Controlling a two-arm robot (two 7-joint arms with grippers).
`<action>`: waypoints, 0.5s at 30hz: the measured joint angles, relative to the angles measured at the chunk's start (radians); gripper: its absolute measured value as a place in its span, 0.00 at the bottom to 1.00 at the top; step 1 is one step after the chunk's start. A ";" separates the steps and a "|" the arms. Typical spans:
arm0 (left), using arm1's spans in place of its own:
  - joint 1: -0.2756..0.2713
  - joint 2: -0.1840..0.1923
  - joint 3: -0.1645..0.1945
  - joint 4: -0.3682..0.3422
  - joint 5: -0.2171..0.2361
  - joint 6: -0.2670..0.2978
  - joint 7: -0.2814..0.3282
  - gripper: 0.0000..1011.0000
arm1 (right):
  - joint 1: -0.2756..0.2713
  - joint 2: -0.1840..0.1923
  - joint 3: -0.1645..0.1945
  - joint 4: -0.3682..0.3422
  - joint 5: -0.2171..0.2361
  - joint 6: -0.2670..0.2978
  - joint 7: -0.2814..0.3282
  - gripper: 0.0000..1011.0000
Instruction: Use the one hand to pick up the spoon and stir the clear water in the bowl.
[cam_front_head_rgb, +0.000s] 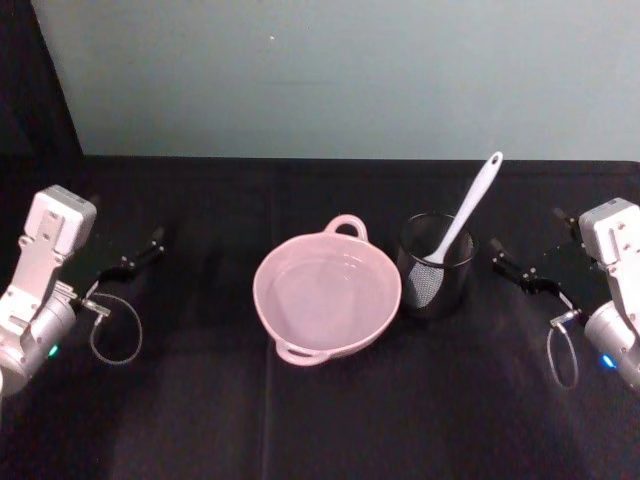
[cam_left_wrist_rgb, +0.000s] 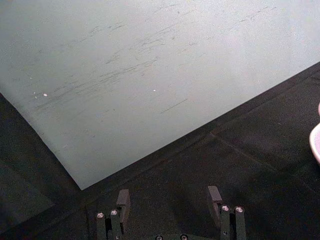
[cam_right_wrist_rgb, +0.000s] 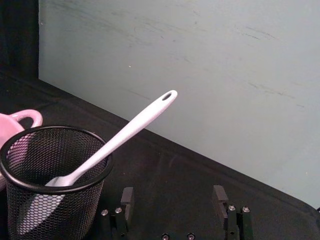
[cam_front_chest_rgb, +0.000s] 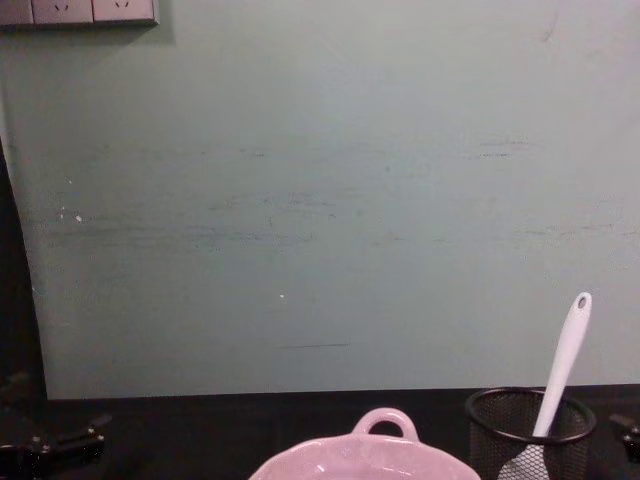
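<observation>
1. The white plastic spoon (cam_front_head_rgb: 466, 212) is seen standing blade-down in the black wire-mesh cup (cam_front_head_rgb: 437, 275); its long handle is leaned over the rim, up and to the right.
2. The cup is set just beside the right side of the pale pink bowl (cam_front_head_rgb: 268, 305), which is placed mid-table on the black tabletop (cam_front_head_rgb: 320, 420); one loop handle is turned toward the pale green wall (cam_front_head_rgb: 330, 70).
3. Clear water (cam_front_head_rgb: 330, 285) is shown in the bowl only as a faint sheen.
4. The right gripper (cam_front_head_rgb: 497, 256) is held low, near the cup's right side but apart from it; its fingers (cam_right_wrist_rgb: 218, 194) are spread wide and nothing is gripped.
5. The left gripper (cam_front_head_rgb: 152, 245) is parked at the table's left, well apart from the bowl; its fingers (cam_left_wrist_rgb: 122, 199) are likewise spread and empty.
</observation>
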 joint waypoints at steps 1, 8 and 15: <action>0.000 0.000 0.000 0.000 0.000 0.000 0.000 1.00 | 0.000 0.000 0.000 0.000 0.000 0.000 0.000 0.99; 0.000 0.000 0.000 0.000 0.000 0.000 0.000 1.00 | 0.000 0.000 0.000 0.000 0.000 0.000 0.000 0.99; 0.000 0.000 0.000 0.000 0.000 0.000 0.000 1.00 | 0.000 0.000 0.000 0.000 0.000 0.000 0.000 0.99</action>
